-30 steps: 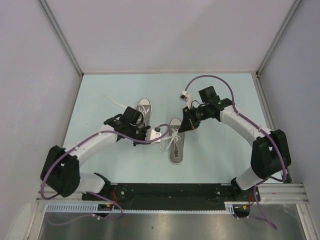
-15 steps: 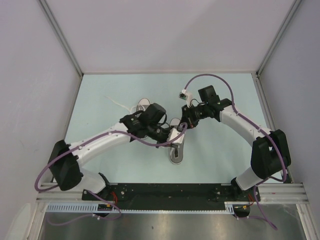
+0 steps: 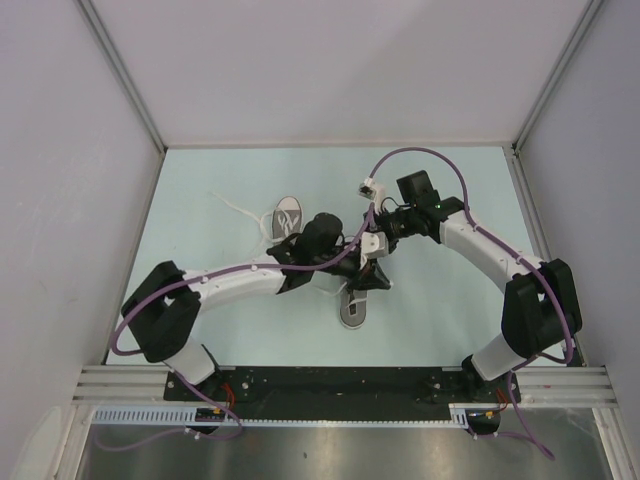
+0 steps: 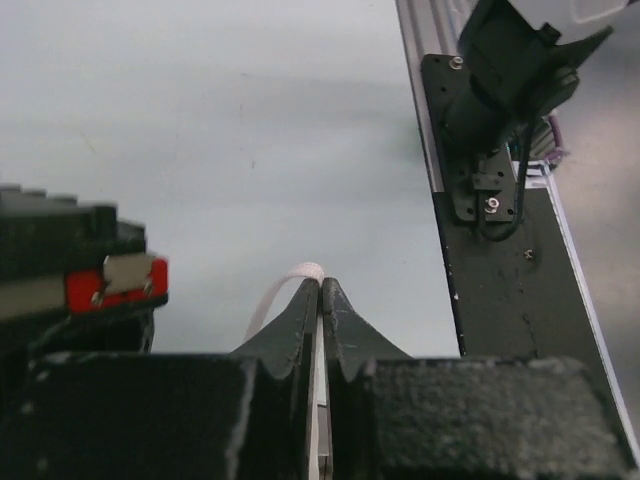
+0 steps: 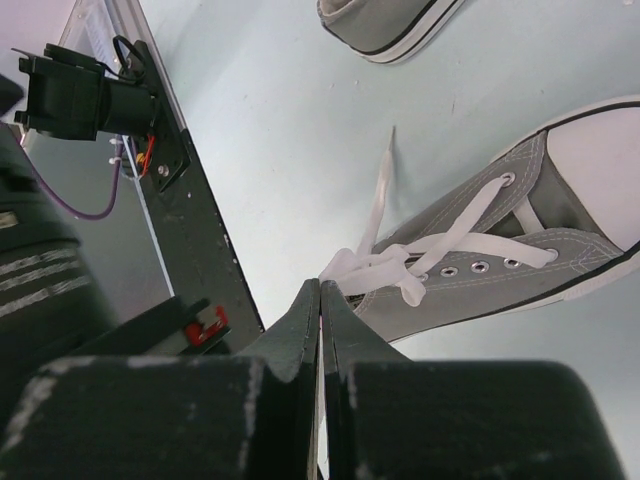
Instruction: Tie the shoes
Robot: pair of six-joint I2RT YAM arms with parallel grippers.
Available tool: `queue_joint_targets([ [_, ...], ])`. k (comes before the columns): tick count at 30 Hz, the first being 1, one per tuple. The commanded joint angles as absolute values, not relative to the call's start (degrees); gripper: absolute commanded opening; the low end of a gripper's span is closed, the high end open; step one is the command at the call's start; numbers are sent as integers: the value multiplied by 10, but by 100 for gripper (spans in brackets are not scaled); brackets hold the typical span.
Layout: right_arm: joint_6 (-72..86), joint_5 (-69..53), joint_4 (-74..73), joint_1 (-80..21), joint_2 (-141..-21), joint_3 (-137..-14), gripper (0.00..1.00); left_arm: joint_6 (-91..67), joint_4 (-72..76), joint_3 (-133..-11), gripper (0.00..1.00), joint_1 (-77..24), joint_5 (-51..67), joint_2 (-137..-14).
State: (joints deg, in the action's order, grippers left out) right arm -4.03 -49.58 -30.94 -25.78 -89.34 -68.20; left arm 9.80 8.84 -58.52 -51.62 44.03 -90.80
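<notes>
On the table, centre: the two arms meet over the near shoe, which lies on its sole with its heel toward the arm bases; in the top view only its heel end shows below the left arm's wrist.
Far shoe: lies up and to the left of the near one, apart from it, toe pointing away from the bases; partly covered by the left arm.
Loose lace: white, trailing from the far shoe out to the left across the table.
Left gripper: jaws pressed together on a lace end, a flat white strip that runs down between the fingers and curls out past the tips, above bare table.
Right gripper: jaws pressed together; a thin white sliver shows between the fingers, and the knotted laces of the near shoe run right up to the tips.
Near shoe's lacing: white laces cross the eyelets and bunch at the top of the tongue; one free end lies flat on the table beside the shoe.
</notes>
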Motion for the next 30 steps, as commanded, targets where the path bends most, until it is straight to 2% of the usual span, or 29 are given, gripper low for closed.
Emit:
queue_joint_targets([
  [1,-37,-507,-293,-259,-883,-681,0,-22,239,-547,11,-513,390,-873],
  [4,-36,-508,-293,-260,-885,-681,0,-71,286,-516,8,-504,354,-856],
  [9,-37,-508,-294,-259,-888,-681,0,-129,331,-526,0,-490,392,-860],
  [17,-32,-508,-293,-262,-884,-681,0,-152,346,-536,1,-492,408,-889],
  [19,-31,-508,-294,-263,-884,-681,0,-121,323,-527,15,-492,412,-882],
  [21,-31,-509,-294,-265,-882,-681,0,-37,244,-505,34,-492,424,-866],
  [24,-30,-509,-295,-269,-881,-681,0,91,124,-458,48,-484,445,-799],
  [26,-27,-511,-294,-273,-878,-681,0,136,86,-416,51,-473,453,-721],
  [30,-29,-506,-285,-289,-880,-681,0,145,22,-388,52,-388,460,-622],
])
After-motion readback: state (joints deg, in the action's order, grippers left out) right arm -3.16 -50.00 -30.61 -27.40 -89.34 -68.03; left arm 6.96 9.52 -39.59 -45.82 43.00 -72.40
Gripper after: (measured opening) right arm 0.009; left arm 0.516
